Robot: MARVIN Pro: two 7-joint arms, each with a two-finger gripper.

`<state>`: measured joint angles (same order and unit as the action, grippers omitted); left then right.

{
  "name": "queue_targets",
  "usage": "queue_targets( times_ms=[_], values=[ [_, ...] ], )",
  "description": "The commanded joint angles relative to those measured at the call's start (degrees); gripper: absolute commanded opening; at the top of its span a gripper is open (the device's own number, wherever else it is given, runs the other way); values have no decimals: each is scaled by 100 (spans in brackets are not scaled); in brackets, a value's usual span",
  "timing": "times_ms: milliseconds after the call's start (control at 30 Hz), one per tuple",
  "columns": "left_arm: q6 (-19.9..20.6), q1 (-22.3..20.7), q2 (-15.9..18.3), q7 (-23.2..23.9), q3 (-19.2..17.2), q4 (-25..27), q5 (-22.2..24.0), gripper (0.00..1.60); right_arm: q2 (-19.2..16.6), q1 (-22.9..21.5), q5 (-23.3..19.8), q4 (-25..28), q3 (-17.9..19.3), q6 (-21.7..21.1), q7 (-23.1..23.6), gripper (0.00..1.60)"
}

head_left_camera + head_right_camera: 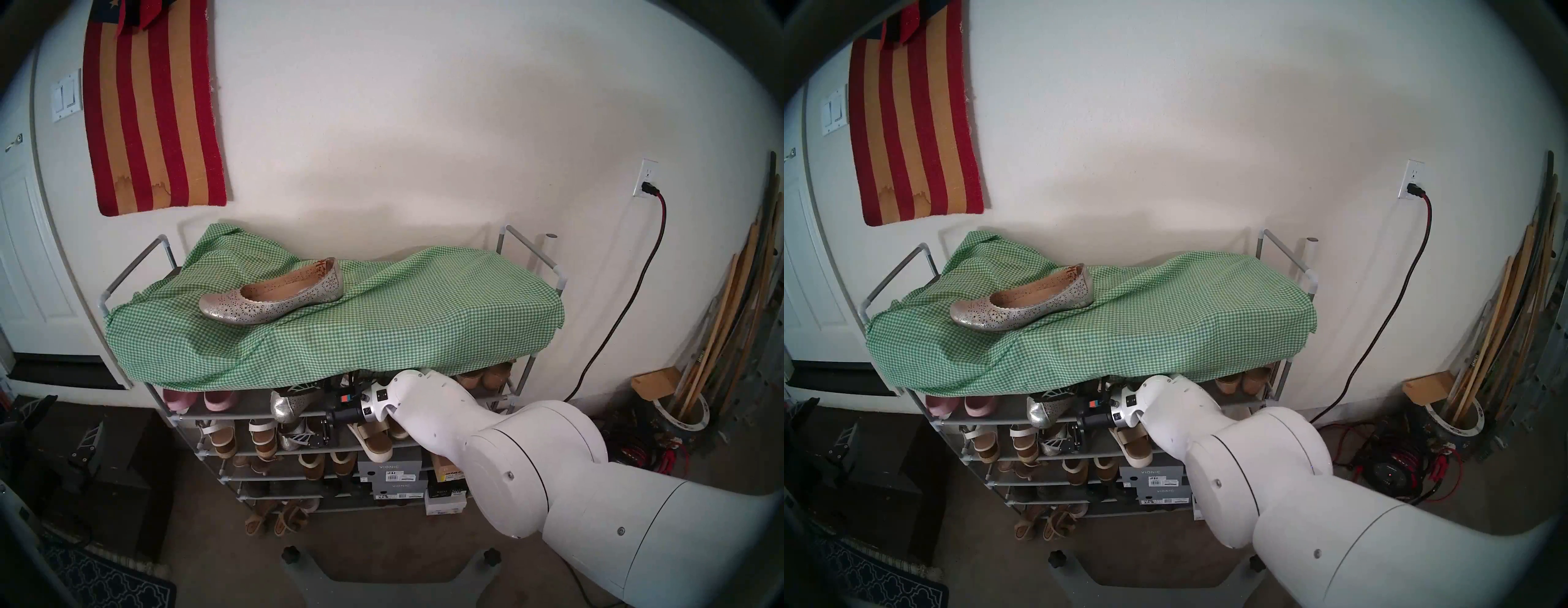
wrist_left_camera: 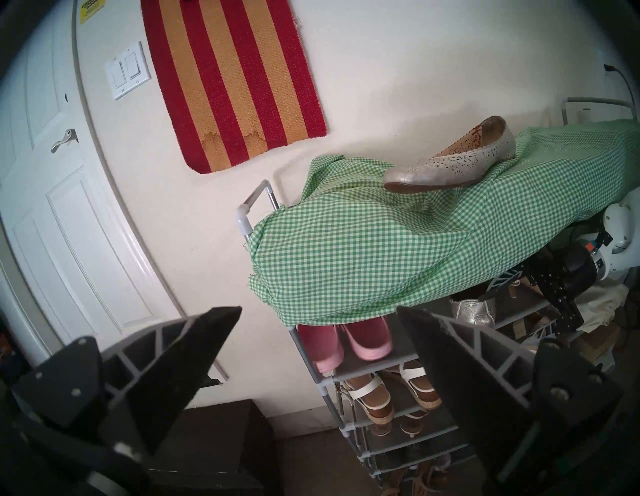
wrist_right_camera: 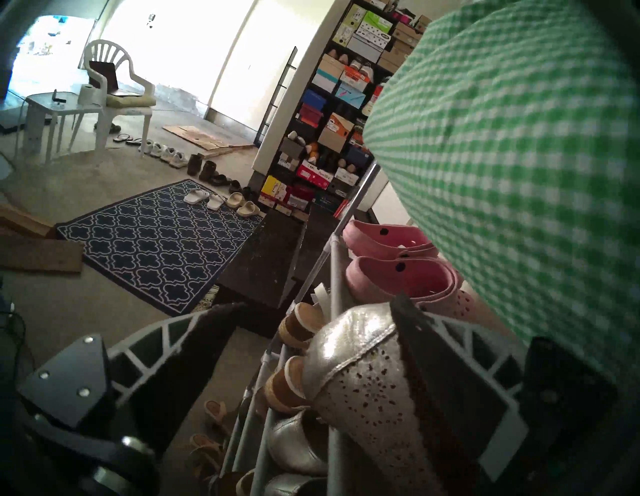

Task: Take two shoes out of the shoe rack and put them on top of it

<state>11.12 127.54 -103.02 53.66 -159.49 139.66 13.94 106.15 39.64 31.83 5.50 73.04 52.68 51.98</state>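
Shoe rack: wide grey metal-tube shoe rack (image 1: pixel 161 254) with fabric shelves, a green-white gingham cloth (image 1: pixel 382 322) draped over its top.
First shoe: silver-gold perforated ballet flat (image 1: pixel 271 299) lies on the cloth, left of centre, toe towards the left.
Second shoe: matching perforated flat (image 3: pixel 367 381) tilts at the front edge of the upper shelf, beside the pink slip-ons (image 3: pixel 398 273).
Right gripper (image 3: pixel 311 346): reaches under the cloth; fingers (image 3: pixel 446 377) spread wide either side of this shoe, one touching it.
Left gripper (image 2: pixel 318 350): held away from the rack, fingers spread, empty.
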Motion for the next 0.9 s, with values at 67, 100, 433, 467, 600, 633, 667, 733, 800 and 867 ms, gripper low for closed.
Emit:
queue_targets(
  times_ms=[67, 100, 433, 467, 600, 633, 667, 733, 800, 867],
  values=[
    [-4, -8, 0, 0, 7, 34, -4, 160, 105, 97, 21, 23, -98, -105, 567, 160],
    [-4, -9, -1, 1, 7, 34, -4, 160, 106, 93, 2, 23, -79, -120, 661, 160],
    [-1, -16, -15, 4, 3, 34, -13, 160, 66, -23, -172, 23, 41, -250, 876, 160],
    [0, -16, -16, 4, 3, 34, -13, 160, 58, -37, -171, 23, 29, -259, 764, 160],
    [2, -18, -23, 4, 2, 34, -19, 160, 26, -87, -283, 23, 139, -347, 874, 160],
    [3, -18, -24, 4, 2, 34, -20, 160, 19, -101, -311, 23, 171, -373, 919, 160],
    [4, -19, -26, 4, 2, 34, -22, 160, 13, -107, -326, 23, 186, -399, 883, 160],
    [5, -20, -29, 4, 1, 34, -24, 160, 5, -130, -368, 23, 232, -462, 941, 160],
    [7, -20, -32, 4, 1, 34, -27, 160, 3, -148, -402, 23, 271, -552, 987, 160],
    [8, -21, -35, 3, 1, 34, -30, 160, 3, -166, -437, 23, 311, -647, 1074, 160]
  ],
)
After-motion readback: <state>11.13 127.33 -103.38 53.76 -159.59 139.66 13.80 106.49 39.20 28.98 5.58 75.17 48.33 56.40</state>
